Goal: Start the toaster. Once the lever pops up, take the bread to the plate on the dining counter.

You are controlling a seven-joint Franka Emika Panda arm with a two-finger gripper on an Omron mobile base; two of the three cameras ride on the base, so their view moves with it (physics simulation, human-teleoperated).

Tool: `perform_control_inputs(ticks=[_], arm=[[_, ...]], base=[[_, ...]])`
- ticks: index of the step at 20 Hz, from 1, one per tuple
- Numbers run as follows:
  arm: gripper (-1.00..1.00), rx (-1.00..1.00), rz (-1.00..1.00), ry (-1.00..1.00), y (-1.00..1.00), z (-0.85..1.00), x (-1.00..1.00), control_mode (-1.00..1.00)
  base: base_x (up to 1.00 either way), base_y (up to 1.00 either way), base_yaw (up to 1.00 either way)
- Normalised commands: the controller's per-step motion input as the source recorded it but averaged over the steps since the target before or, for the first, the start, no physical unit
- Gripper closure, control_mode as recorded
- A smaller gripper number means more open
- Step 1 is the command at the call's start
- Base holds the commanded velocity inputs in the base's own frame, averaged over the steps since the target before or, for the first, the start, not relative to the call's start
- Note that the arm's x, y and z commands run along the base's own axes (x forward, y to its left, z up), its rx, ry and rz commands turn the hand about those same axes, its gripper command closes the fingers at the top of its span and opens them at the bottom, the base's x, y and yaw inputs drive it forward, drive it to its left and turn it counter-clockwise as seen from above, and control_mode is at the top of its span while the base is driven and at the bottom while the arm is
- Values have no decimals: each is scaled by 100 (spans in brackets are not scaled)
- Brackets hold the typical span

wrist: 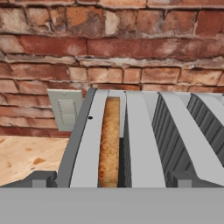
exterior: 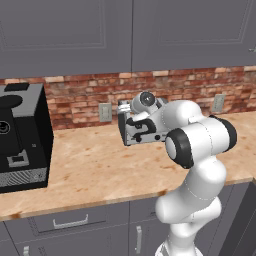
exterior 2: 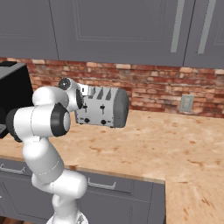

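The silver-grey toaster [exterior 2: 105, 107] stands on the kitchen counter against the brick wall, its two black levers and knobs facing me. In the left base view my arm covers most of the toaster [exterior: 126, 131]. From the hand view I look along the toaster's top [wrist: 140, 135]; the tan bread [wrist: 109, 140] sits upright in its leftmost slot. My gripper [wrist: 111, 180] hovers just above that end of the toaster, open, one dark fingertip [wrist: 41, 179] on each side of the slots and nothing between them. The plate and the dining counter are out of view.
A big black coffee machine [exterior: 20, 140] stands at the counter's left. Wall outlets [exterior 2: 187, 103] sit in the brick backsplash, one just behind the toaster [wrist: 65, 109]. Grey cabinets hang low above. Bare countertop [exterior 2: 175, 144] stretches to the toaster's right.
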Motion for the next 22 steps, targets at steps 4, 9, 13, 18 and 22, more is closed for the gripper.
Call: perform_control_inputs(ticks=[4, 9, 13, 18, 22], arm=[[-100, 0, 0, 0, 0, 0, 0, -100], [-100, 0, 0, 0, 0, 0, 0, -100], [-100, 0, 0, 0, 0, 0, 0, -100], [-100, 0, 0, 0, 0, 0, 0, -100], [-100, 0, 0, 0, 0, 0, 0, -100]], base=[[0, 0, 0], [0, 0, 0], [0, 0, 0], [0, 0, 0], [0, 0, 0]])
